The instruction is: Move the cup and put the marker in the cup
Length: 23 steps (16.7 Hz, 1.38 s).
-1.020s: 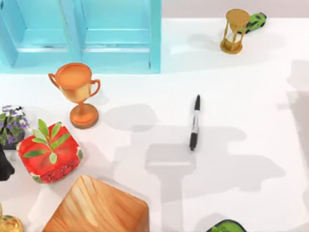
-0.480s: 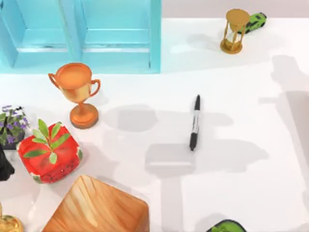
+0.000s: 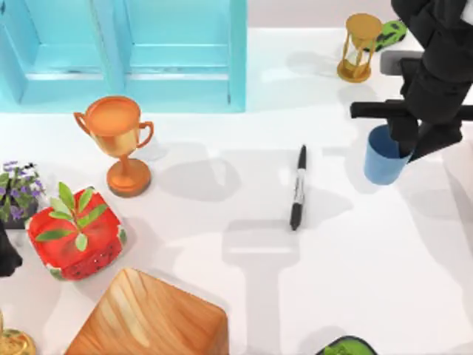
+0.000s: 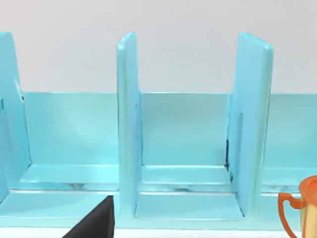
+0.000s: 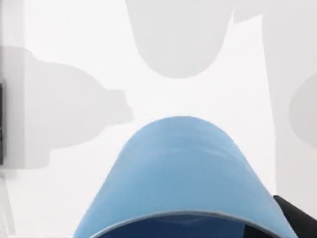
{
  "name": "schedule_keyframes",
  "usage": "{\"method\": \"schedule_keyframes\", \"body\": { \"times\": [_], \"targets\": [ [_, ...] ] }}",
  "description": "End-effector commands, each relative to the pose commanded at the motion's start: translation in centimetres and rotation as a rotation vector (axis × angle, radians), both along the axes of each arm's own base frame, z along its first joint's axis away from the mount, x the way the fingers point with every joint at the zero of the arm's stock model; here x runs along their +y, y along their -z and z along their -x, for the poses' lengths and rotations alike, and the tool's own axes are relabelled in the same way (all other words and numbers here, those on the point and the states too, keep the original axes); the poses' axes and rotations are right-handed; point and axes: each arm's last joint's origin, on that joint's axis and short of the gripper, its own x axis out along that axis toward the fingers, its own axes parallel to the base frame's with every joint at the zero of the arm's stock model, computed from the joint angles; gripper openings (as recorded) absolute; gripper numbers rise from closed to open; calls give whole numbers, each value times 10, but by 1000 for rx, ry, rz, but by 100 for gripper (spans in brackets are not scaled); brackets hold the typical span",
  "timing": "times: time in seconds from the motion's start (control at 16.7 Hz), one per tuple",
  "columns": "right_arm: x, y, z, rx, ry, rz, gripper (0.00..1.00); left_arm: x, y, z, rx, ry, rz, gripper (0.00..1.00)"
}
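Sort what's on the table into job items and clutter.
Job:
- cup, held by right end effector
- marker, lying mid-table

Clutter:
- orange trophy
- hourglass
- blue rack
- red planter
- wooden block

The middle of the white worktop is bare, so there is lots of room on all sides of the marker, with the cup a short way off to its right, held up by the right pincer. Down the left side stand the orange trophy, the red plant pot, the purple flowers and the wooden block, all close together. The blue shelf blocks the back left, and the hourglass and green toy sit at the back right.
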Motion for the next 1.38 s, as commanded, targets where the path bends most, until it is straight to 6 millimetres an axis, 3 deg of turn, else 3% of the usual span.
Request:
{"method": "schedule_keyframes", "body": {
  "times": [0.24, 0.6, 0.84, 1.38],
  "targets": [
    [-1, 3, 0, 9, 5, 0, 0, 0, 0, 0, 0, 0, 0, 100],
    [7, 42, -1, -1, 1, 1, 0, 0, 0, 0, 0, 0, 0, 100],
    [8, 44, 0, 0, 0, 0, 0, 0, 0, 0, 0, 0, 0, 100],
    [8, 44, 0, 0, 0, 0, 68, 0, 0, 0, 0, 0, 0, 100]
  ]
}}
